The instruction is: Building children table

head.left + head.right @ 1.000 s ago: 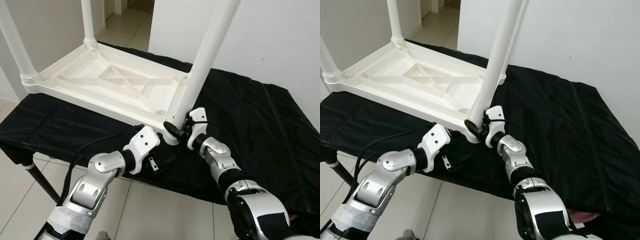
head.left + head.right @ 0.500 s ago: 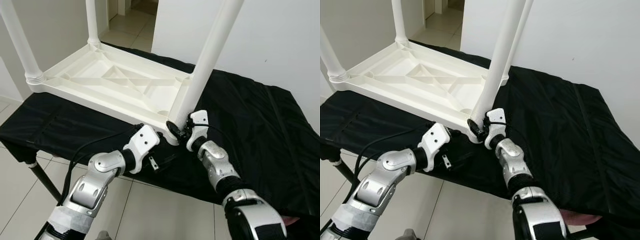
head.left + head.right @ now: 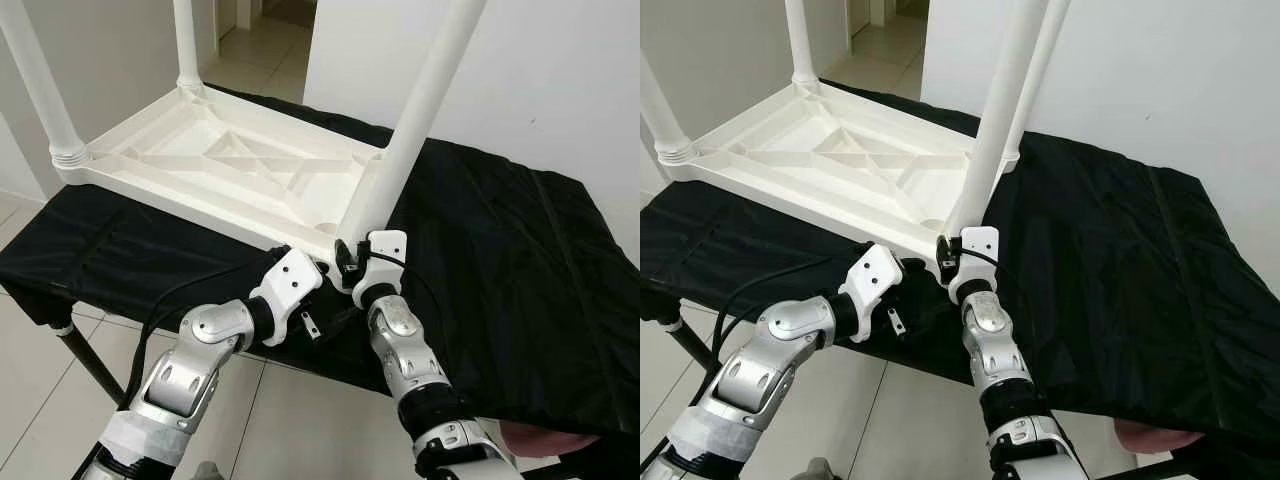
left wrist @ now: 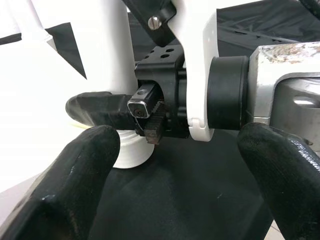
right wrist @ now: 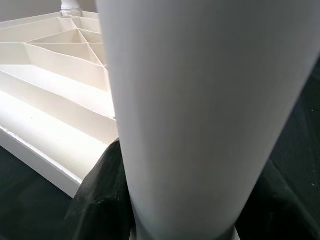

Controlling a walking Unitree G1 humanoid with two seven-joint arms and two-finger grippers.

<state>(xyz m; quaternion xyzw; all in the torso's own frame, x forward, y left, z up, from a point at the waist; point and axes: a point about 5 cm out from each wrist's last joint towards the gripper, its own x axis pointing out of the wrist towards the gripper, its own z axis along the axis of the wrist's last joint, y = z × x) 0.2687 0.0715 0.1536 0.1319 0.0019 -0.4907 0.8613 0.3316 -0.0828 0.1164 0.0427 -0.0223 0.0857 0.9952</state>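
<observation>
**Upturned children's table, near-corner leg under grip**

Item: white moulded-plastic children's table top (image 3: 225,170), lying upside down with its ribbed underside facing up, on a black cloth-covered work surface (image 3: 500,250). Its long axis runs from the robot's left to its right, angled slightly away on the left. Position: left and middle of the cloth, with one corner near the cloth's front edge.

Legs: white round plastic legs stand in the corner sockets and point up, out of the top of both eye views. The near-right leg (image 3: 415,120) rises from the corner closest to the robot and leans a little to the right. The near-left leg (image 3: 40,85) and the far-left leg (image 3: 184,40) stand close to upright.

Right gripper (image 3: 345,265): at the foot of the near-right leg, just above its socket, its black fingers (image 5: 102,195) clasped on either side of the leg, pinching it.

Left gripper (image 3: 315,320): just beside the right one, low at the front edge of the cloth, below the table corner. Its fingers (image 4: 75,170) are spread apart with nothing between them; its wrist camera looks onto the right gripper and the leg's foot.

Surroundings: white wall (image 3: 560,70), pale tiled floor (image 3: 40,370).
</observation>
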